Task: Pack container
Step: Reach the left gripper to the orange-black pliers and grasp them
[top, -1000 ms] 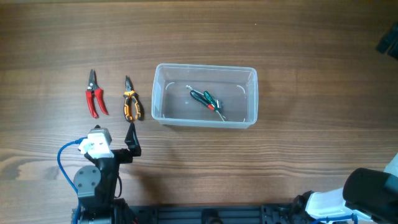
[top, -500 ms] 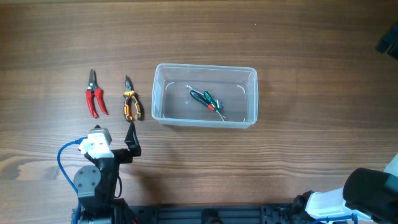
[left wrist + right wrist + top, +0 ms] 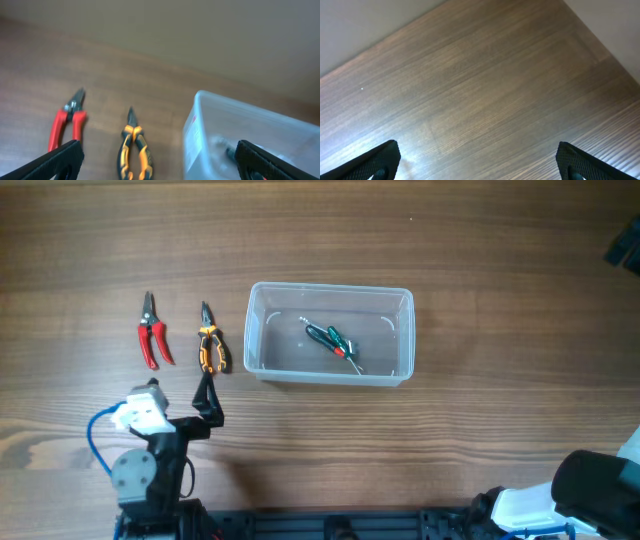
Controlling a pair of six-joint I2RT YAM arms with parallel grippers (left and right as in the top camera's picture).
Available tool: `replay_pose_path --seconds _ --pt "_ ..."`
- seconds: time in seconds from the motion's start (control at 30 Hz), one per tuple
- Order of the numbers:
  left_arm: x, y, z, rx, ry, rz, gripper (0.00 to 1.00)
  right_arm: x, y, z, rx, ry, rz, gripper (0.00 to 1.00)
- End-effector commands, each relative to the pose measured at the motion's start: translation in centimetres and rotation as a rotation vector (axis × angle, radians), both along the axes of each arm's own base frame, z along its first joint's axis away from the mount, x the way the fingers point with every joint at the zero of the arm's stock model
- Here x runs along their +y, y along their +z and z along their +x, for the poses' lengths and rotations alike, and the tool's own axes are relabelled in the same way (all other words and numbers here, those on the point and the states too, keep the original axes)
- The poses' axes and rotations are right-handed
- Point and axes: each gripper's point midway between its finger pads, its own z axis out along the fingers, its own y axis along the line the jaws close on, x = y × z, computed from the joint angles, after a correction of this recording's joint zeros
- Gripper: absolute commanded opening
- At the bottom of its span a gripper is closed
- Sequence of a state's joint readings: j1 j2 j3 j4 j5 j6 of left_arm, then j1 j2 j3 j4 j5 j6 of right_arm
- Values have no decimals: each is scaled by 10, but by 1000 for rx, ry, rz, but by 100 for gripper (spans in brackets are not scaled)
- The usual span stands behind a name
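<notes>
"Wood all over, was it?"

"Brown grained wood, yes. The table (image 3: 500,260) filled the overhead view, apart from a dark object (image 3: 625,245) cut off at the far right edge. Only the wrist cameras showed the room, as a pale wall (image 3: 200,30) past the table's far edge."

"And the container?"

"One container (image 3: 330,286), clear plastic, stood upright near the middle of the table. From above I could see its floor and what looked like two green-handled tools (image 3: 333,343) lying crossed on it, though they were small and I wouldn't swear to the count. The left wrist camera gave only its far left part, blurred."

"Anything outside it?"

"Two hand tools lay to its left, side by side and apart, with their tips pointing away from the robot. The red-handled cutters (image 3: 152,340) were farther out and the orange-and-black pliers (image 3: 210,348) were nearer the container."

"And the pincers?"

"There were two. The left gripper (image 3: 159,159) was spread wide and empty, just short of the pliers' handles. The right gripper (image 3: 477,162) was also spread and empty, with bare wood beneath it. The overhead view showed only part of the right arm (image 3: 595,480), at the bottom right corner."
</notes>
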State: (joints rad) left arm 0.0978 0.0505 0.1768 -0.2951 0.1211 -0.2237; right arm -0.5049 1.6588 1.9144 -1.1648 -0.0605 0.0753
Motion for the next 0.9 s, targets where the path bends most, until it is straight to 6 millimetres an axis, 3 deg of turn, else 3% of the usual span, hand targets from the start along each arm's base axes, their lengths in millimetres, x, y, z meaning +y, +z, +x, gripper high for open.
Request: replay_pose_path --seconds 0.0,0.03,0.1,0.2,0.27,0.37,0.53,0.57,0.6,0.67,0.77,0.87 --pt "1 64 1 2 12 -32 100 3 -3 2 -2 2 22 100" --pt "2 76 13 114 9 -24 100 3 -3 2 -2 2 22 100" --pt "3 81 31 272 9 -38 100 3 -3 2 -2 2 23 100" --pt "0 69 56 608 -20 -89 100 3 -3 2 -2 2 22 100" --pt "-7 47 64 795 -53 -132 100 3 -3 2 -2 2 23 100" --pt "-9 -7 81 990 -63 -179 100 3 -3 2 -2 2 22 100" --pt "-12 -66 70 1244 -90 -193 99 3 -3 2 -2 2 22 100" --pt "-12 -74 70 1271 -90 -197 91 3 -3 2 -2 2 22 100" --pt "-12 -79 69 1287 -90 -194 71 3 -3 2 -2 2 22 100" --pt "-9 -83 72 1287 -99 -163 41 3 -3 2 -2 2 22 100" --pt "7 -84 83 1249 -35 -90 36 3 -3 2 -2 2 22 100" --pt "17 -84 91 1216 -10 -27 41 3 -3 2 -2 2 23 100"
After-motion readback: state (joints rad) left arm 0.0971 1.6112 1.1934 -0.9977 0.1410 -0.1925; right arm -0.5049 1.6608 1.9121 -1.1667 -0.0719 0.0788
